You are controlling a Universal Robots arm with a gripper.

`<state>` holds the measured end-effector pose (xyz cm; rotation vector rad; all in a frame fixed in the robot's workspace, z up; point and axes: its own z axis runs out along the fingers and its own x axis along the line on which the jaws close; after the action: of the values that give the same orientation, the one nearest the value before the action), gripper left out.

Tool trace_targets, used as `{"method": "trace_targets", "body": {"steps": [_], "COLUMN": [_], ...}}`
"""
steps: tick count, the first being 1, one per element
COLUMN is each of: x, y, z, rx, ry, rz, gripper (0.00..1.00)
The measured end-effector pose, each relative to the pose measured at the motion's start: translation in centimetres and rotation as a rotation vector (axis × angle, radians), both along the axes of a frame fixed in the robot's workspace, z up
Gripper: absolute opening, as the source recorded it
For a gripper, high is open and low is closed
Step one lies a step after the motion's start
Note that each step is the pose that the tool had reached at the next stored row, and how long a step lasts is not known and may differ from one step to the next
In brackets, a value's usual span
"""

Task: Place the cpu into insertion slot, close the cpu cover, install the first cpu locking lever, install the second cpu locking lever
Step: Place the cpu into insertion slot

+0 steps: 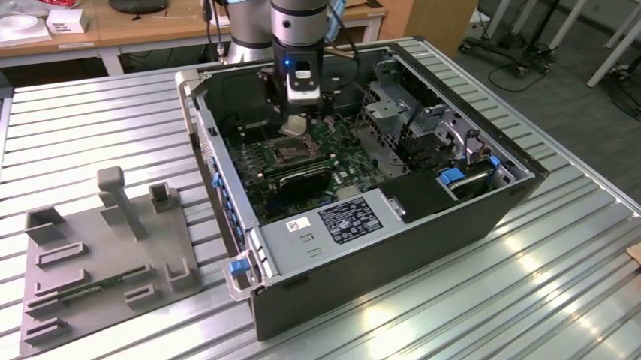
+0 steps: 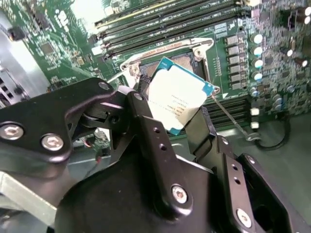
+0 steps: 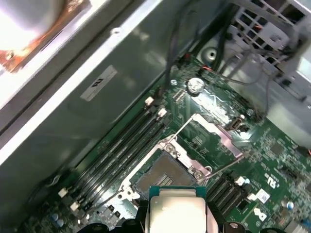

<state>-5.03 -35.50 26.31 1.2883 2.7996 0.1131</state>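
Step one, by the look of it: placing the cpu [image 2: 181, 94]. Pinched by its edges in the gripper [image 2: 172, 110], tilted, held above the bare slot [image 1: 290, 154], at its 12 o'clock in the exterior view, with the cover [image 3: 218, 137] raised. Calls for levelling and squaring before seating.

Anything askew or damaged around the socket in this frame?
Nothing stands out. The gripper holds the cpu above the open insertion slot, with the cpu cover swung up and no visible damage.

Robotics lab — slatted metal bench [image 1: 100, 127], wooden desks [image 1: 150, 30], wheeled stands [image 1: 513, 61].
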Motion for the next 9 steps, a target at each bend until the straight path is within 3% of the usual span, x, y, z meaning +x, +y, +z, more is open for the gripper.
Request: {"method": "trace_targets", "body": {"steps": [9], "x": [0.0], "y": [0.0], "z": [-0.08], "rx": [0.0], "ry": [0.0], "rz": [-0.163], "gripper": [0.54]}}
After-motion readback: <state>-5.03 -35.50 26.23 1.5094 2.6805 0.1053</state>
